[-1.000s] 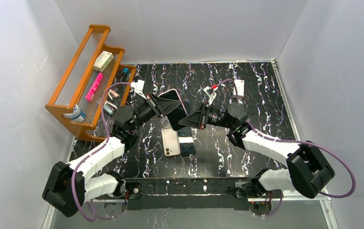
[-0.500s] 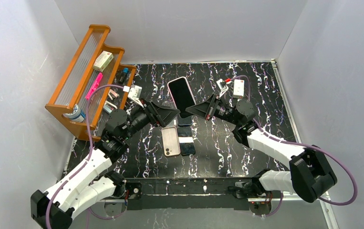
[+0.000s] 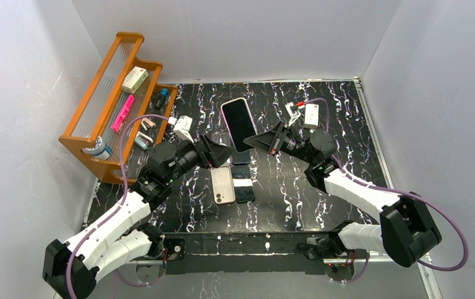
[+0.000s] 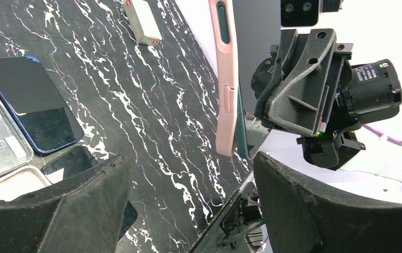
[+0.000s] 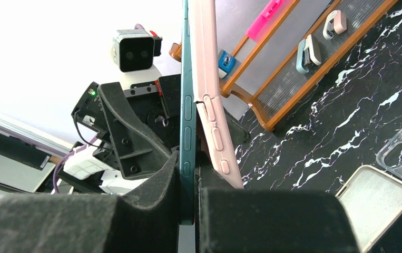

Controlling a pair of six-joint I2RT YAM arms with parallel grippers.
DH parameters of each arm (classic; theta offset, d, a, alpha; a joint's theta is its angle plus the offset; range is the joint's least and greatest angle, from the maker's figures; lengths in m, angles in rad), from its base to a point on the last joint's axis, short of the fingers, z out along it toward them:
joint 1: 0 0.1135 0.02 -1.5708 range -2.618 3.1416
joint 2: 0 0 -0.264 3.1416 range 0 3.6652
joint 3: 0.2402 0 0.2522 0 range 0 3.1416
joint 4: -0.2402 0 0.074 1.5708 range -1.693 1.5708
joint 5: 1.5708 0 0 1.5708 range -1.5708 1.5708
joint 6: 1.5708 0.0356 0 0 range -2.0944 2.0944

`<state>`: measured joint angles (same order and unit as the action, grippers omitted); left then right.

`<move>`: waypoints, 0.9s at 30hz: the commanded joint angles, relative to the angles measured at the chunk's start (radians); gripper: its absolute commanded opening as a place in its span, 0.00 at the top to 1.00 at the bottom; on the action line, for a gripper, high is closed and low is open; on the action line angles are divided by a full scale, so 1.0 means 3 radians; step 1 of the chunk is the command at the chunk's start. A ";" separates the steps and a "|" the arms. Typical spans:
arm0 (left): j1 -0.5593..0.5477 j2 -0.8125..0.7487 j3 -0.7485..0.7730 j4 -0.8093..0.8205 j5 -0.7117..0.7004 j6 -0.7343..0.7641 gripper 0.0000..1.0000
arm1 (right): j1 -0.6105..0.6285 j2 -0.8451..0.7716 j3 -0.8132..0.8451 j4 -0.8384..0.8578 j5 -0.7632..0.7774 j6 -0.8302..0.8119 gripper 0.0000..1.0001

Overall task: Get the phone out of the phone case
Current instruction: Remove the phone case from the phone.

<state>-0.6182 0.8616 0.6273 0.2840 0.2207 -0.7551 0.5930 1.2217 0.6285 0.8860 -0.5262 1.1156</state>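
A teal phone [image 5: 187, 132] in a pink phone case [image 5: 212, 105] is held up above the table, screen facing the top camera [image 3: 238, 123]. My right gripper [image 5: 188, 174] is shut on the phone's lower end, and there the case's edge stands peeled away from the phone. The left wrist view shows the case [image 4: 226, 79] edge-on, with the phone's teal rim [image 4: 241, 134] poking out behind its lower corner. My left gripper [image 3: 225, 152] is open just left of and below the phone, touching nothing; its fingers [image 4: 56, 205] frame bare table.
A wooden rack [image 3: 113, 99] with small items stands at the back left. Below the grippers, a beige case [image 3: 223, 185], a dark phone [image 3: 243, 187] and a blue phone [image 4: 30, 103] lie on the table. A white box [image 3: 312, 114] lies at the back right.
My left gripper has let go of the cased phone, opened and moved down and toward the front. The right gripper has lifted the phone up and toward the back.
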 commanded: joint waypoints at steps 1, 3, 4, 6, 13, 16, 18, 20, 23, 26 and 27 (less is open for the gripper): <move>-0.0005 0.0085 -0.0047 0.0203 0.0041 -0.0073 0.21 | -0.0013 -0.0155 0.0120 0.0420 0.0006 0.0055 0.99; -0.0005 0.0129 -0.0050 0.0218 0.0047 -0.0092 0.21 | -0.0012 -0.0160 0.0110 0.0433 0.0010 0.0061 0.99; -0.0005 0.0145 -0.0053 0.0223 0.0044 -0.0095 0.21 | -0.0012 -0.0165 0.0107 0.0436 0.0008 0.0060 0.99; -0.0009 0.0154 -0.0069 0.0229 0.0033 -0.0099 0.22 | -0.0013 -0.0166 0.0105 0.0441 0.0006 0.0060 0.99; -0.0007 0.0103 -0.0126 0.0215 0.0007 -0.0089 0.22 | -0.0014 -0.0191 0.0084 0.0447 0.0022 0.0054 0.99; -0.0009 0.0094 -0.0141 0.0219 0.0016 -0.0080 0.22 | -0.0016 -0.0192 0.0083 0.0442 0.0025 0.0050 0.99; -0.0008 0.0117 -0.0131 0.0224 0.0044 -0.0090 0.22 | -0.0013 -0.0187 0.0081 0.0446 0.0025 0.0046 0.99; -0.0008 0.0155 -0.0132 0.0293 0.0102 -0.0133 0.22 | -0.0019 -0.0179 0.0085 0.0447 0.0016 0.0049 0.99; -0.0003 0.0211 -0.0138 0.0443 0.0207 -0.0195 0.22 | -0.0015 -0.0173 0.0075 0.0457 0.0007 0.0057 0.99; -0.0010 0.0244 -0.0133 0.0542 0.0300 -0.0207 0.21 | -0.0014 -0.0175 0.0076 0.0457 0.0002 0.0060 0.99; -0.0009 0.0251 -0.0137 0.0564 0.0300 -0.0214 0.21 | -0.0010 -0.0173 0.0079 0.0462 -0.0003 0.0063 0.99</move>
<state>-0.6182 0.9306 0.5930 0.3805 0.2707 -0.8101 0.5892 1.2045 0.6281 0.8940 -0.5270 1.1278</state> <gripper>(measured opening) 0.785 0.161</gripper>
